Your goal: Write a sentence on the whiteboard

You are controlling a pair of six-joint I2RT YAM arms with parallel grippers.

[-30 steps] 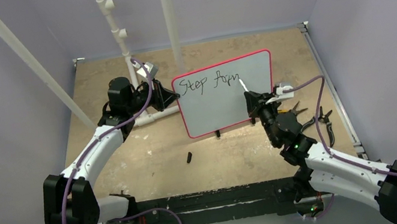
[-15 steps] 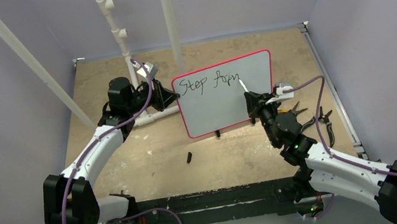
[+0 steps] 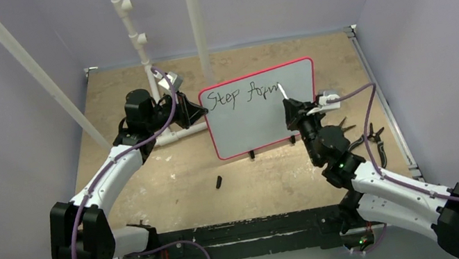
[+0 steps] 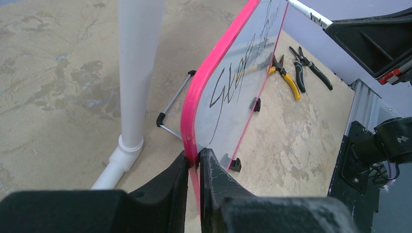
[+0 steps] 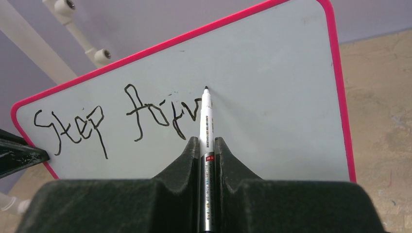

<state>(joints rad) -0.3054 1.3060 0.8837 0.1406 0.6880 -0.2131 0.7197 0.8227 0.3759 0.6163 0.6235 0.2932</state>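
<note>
Whiteboard [image 3: 259, 114] grip: left fingers [image 4: 170, 187] pinch its pink left edge, narrow, clamped on the frame.
Right fingers [image 5: 180, 162]: narrow, holding a marker [image 5: 206, 124], its tip at the board just after the last stroke.
Sentence [image 5: 116, 119]: one line, about "Step forw".
Board position: upright on black feet, mid-bench [image 3: 151, 185].
Nearby: white pipe [image 4: 136, 73] just beside the gripped edge; pliers [image 4: 286, 80] to the board's right; small black piece [image 3: 218, 182] in front.

Top external view high behind the arms [image 3: 111, 174], looking down on the table [image 3: 175, 202], left wrist view close, sighting along the whiteboard [image 4: 233, 116] edge-on, right wrist view close, facing its front, whiteboard in all three.
</note>
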